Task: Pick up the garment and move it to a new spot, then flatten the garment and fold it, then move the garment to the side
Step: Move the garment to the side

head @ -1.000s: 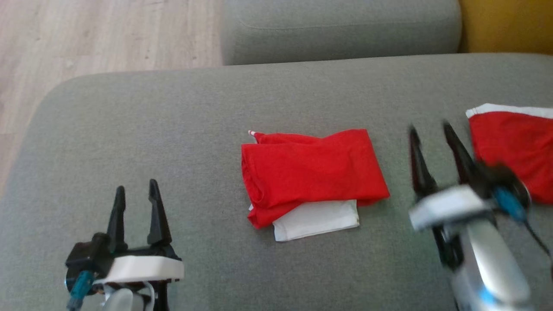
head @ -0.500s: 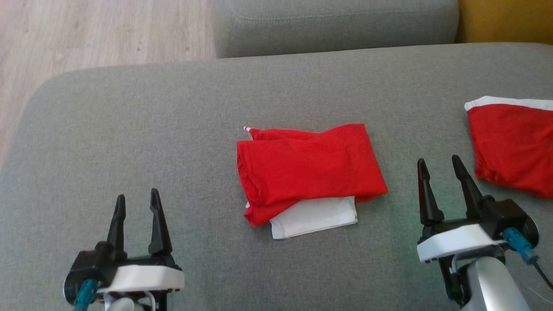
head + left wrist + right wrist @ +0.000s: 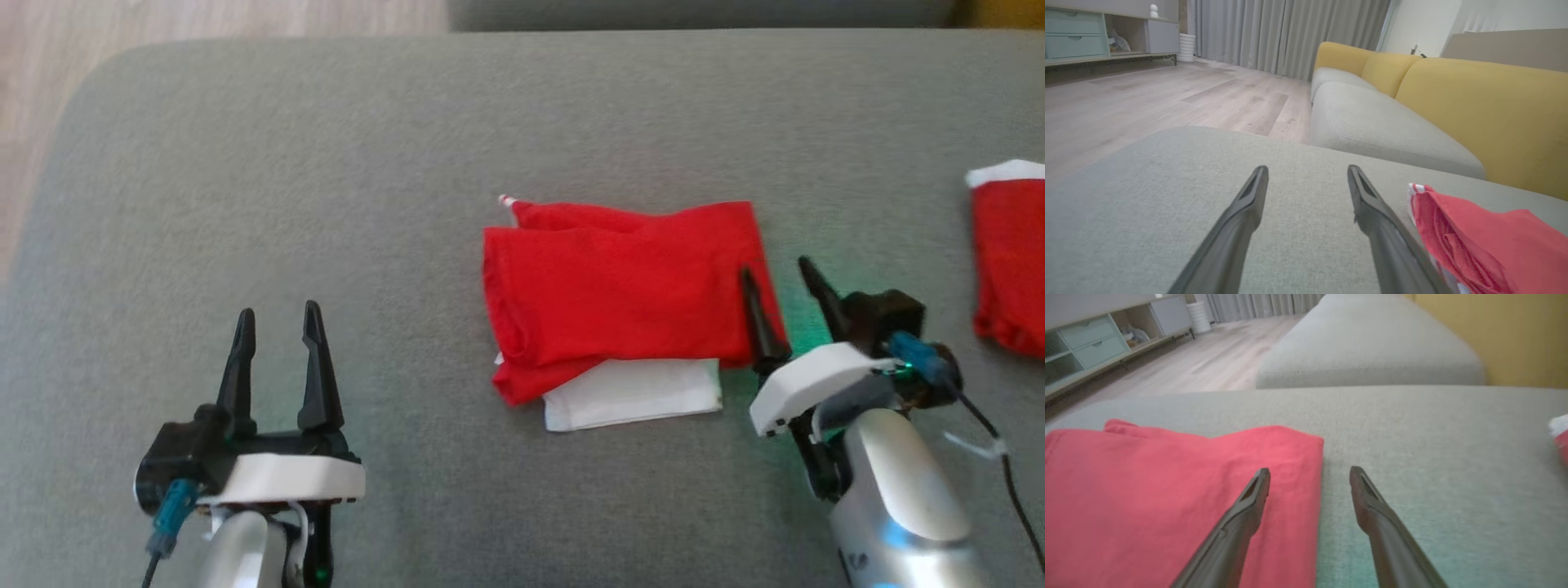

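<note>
Red garment (image 3: pixel 620 294) lies folded; the open right gripper (image 3: pixel 774 269), astride its 3 o'clock edge, should pinch every layer; left gripper (image 3: pixel 277 310) open too.

A broad grey woven-fabric seat cushion (image 3: pixel 326 163) with rounded corners spreads across the foreground; beyond it lies a second grey fabric seat cushion (image 3: pixel 1380 126), backed by mustard-yellow upholstered backrests (image 3: pixel 1486 114); pale wood-grain plank flooring (image 3: pixel 1167 94) runs off to the left; long grey pleated curtains (image 3: pixel 1290 32) hang at the far end beside a plain white wall (image 3: pixel 1421 24); a low sideboard with mint-green drawers (image 3: pixel 1073 36) stands along the left, a white ribbed cylinder (image 3: pixel 1187 47) at its end; the light is soft and even.
</note>
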Available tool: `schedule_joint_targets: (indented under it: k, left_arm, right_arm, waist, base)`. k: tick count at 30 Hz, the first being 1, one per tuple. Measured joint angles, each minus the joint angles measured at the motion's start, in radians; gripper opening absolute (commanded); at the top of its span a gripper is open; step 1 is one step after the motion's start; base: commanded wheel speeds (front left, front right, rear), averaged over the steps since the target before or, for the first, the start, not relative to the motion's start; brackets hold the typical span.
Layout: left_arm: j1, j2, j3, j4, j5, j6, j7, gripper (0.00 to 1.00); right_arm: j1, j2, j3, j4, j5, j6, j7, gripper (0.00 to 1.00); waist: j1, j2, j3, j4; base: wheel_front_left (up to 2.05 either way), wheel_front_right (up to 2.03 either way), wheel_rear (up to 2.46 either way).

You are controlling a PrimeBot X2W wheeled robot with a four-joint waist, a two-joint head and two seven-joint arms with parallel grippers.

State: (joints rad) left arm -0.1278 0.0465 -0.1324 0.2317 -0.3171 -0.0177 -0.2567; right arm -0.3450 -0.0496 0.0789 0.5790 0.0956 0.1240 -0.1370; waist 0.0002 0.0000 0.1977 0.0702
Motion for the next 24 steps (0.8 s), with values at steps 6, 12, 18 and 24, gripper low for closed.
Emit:
schedule_joint_targets:
  k: [6, 12, 18, 24]
  left_arm:
    - [-0.009, 0.000, -0.009, 0.015, 0.000, 0.000, 0.000, 1.00]
    - [-0.014, 0.000, -0.012, 0.017, 0.000, 0.001, 0.000, 1.00]
    - [-0.012, 0.000, -0.030, 0.023, 0.000, 0.000, 0.000, 1.00]
    - [-0.008, 0.000, -0.056, 0.024, 0.000, 0.000, 0.000, 1.00]
  right_arm:
    - [-0.050, -0.003, 0.021, 0.140, 0.030, 0.000, 0.074, 1.00]
    - [-0.100, -0.015, 0.058, 0.198, 0.043, 0.000, 0.090, 0.00]
    - [-0.100, -0.010, 0.095, 0.235, 0.019, 0.000, 0.052, 0.00]
    - [-0.093, -0.008, 0.098, 0.245, -0.101, 0.000, 0.008, 0.00]
  waist:
    - [-0.0002, 0.0000, 0.026, 0.043]
    - [-0.0002, 0.0000, 0.019, 0.052]
    - [-0.0002, 0.0000, -0.015, 0.033]
    - [-0.0002, 0.0000, -0.055, -0.008]
  base:
    - [0.00, 0.00, 0.00]
    - [0.00, 0.00, 0.00]
    - [0.00, 0.00, 0.00]
    - [0.00, 0.00, 0.00]
